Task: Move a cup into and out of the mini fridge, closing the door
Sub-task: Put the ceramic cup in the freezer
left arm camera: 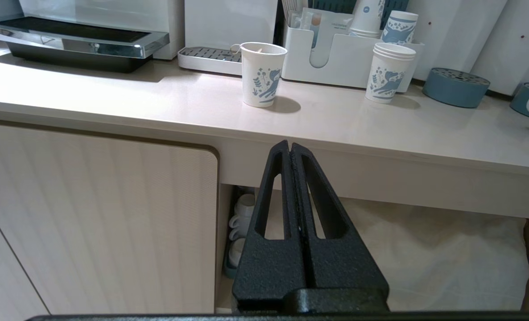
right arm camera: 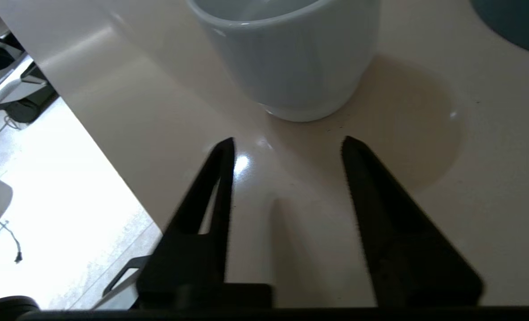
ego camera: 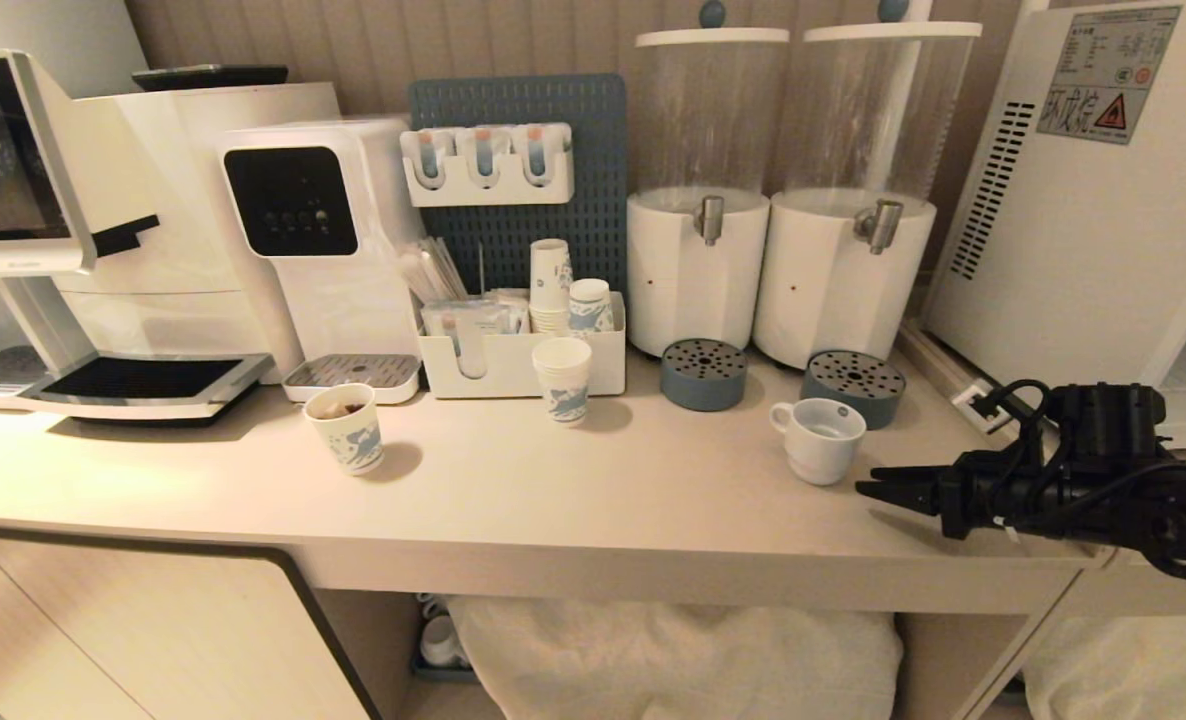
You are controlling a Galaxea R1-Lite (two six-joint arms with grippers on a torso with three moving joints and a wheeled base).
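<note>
On the counter (ego camera: 593,480), one cup (ego camera: 819,438) just beyond the spread right gripper (ego camera: 868,490), two dispensers (ego camera: 698,270) behind.

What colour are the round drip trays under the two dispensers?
Dusty blue-grey, with dark perforated tops. The drip trays show best in the head view.

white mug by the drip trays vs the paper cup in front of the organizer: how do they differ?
The mug is squat, plain white ceramic with a loop handle; the paper cup is taller, handleless and blue-printed. The mug narrows to a stepped base; the paper cup tapers evenly. The mug sits just ahead of the open right tool; the paper cup stands further to the robot's left, away from it. Both are upright on the counter.
</note>
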